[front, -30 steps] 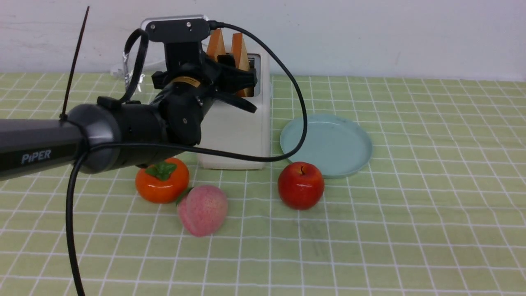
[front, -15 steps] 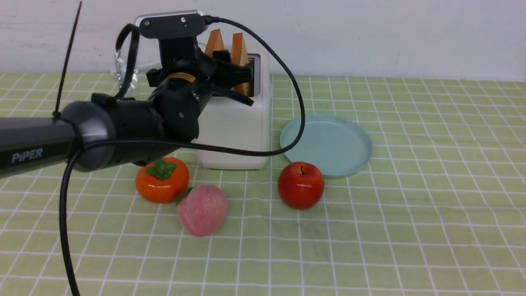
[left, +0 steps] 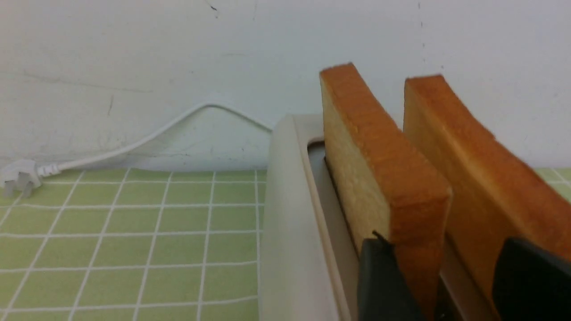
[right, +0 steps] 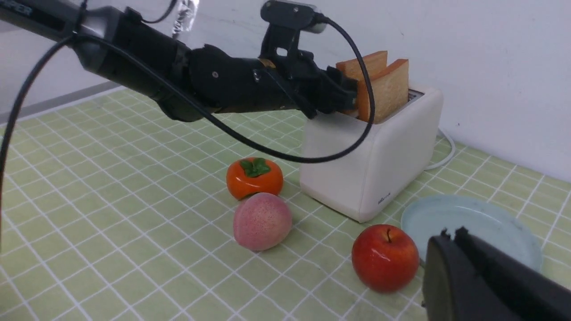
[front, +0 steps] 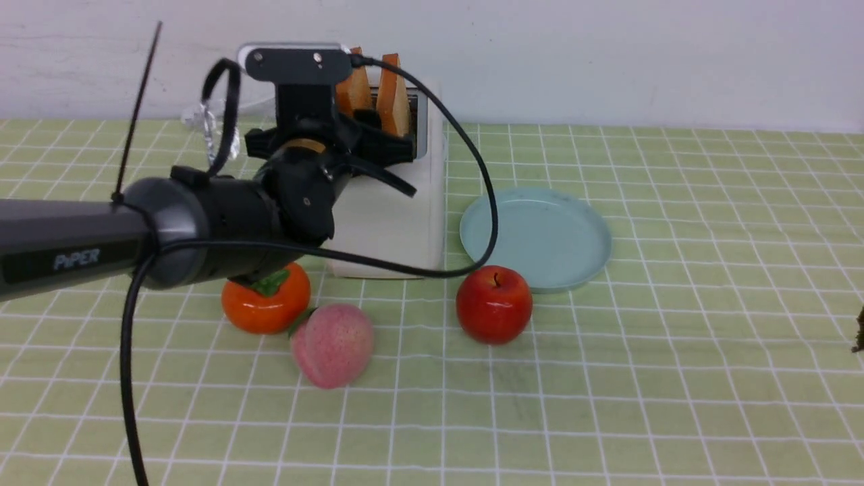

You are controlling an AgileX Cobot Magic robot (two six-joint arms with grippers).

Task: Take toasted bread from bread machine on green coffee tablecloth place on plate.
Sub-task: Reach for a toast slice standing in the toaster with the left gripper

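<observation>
My left gripper (left: 444,249), jaws apart and empty, sits at the near ends of the toasted bread (left: 383,178), two slices upright in the bread machine (front: 391,216) with long edges running away from it; my right gripper (right: 450,236) is closed, farther off in the air, well to the right of the plate (front: 540,236).

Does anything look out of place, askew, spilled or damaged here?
Nothing is spilled or damaged. The plug of the bread machine lies loose on the green coffee tablecloth, in no socket. The apple sits close in front of the plate, near its front rim.
</observation>
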